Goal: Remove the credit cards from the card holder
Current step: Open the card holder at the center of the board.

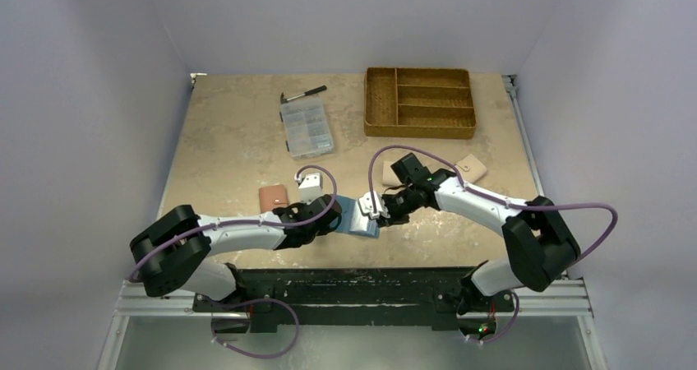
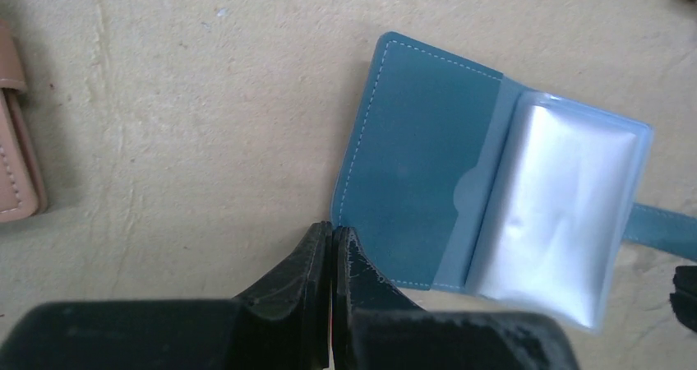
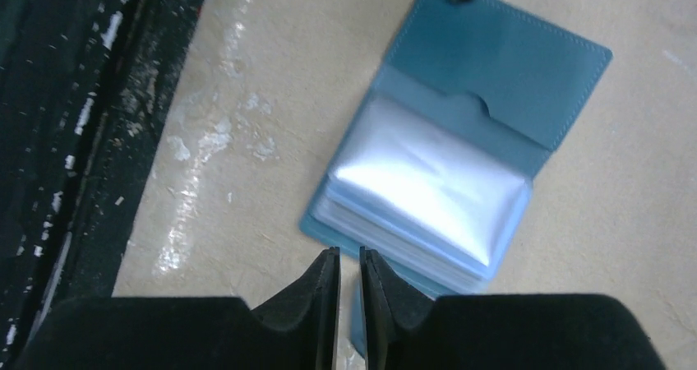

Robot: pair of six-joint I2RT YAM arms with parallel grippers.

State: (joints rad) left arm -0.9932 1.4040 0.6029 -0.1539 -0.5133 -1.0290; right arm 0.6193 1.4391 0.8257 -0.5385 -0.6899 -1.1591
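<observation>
The dark blue card holder [image 1: 359, 219] lies open on the table between my two grippers. Its blue flap [image 2: 419, 181] is flat, and a stack of clear plastic sleeves [image 2: 567, 205] glares white on the other half. The credit cards are hidden; I cannot make any out in the sleeves [image 3: 427, 181]. My left gripper [image 2: 332, 232] is shut with nothing in it, its tips at the flap's near corner. My right gripper [image 3: 349, 255] hovers at the sleeve side's edge, jaws a narrow gap apart, over the holder's snap tab [image 2: 662, 222].
A pink-brown wallet [image 1: 274, 197] lies left of the card holder and a beige wallet [image 1: 473, 167] lies behind the right arm. Further back are a clear organiser box [image 1: 308, 130], a hammer [image 1: 302, 94] and a wicker tray [image 1: 421, 101]. The black frame [image 3: 66, 140] borders the table's near edge.
</observation>
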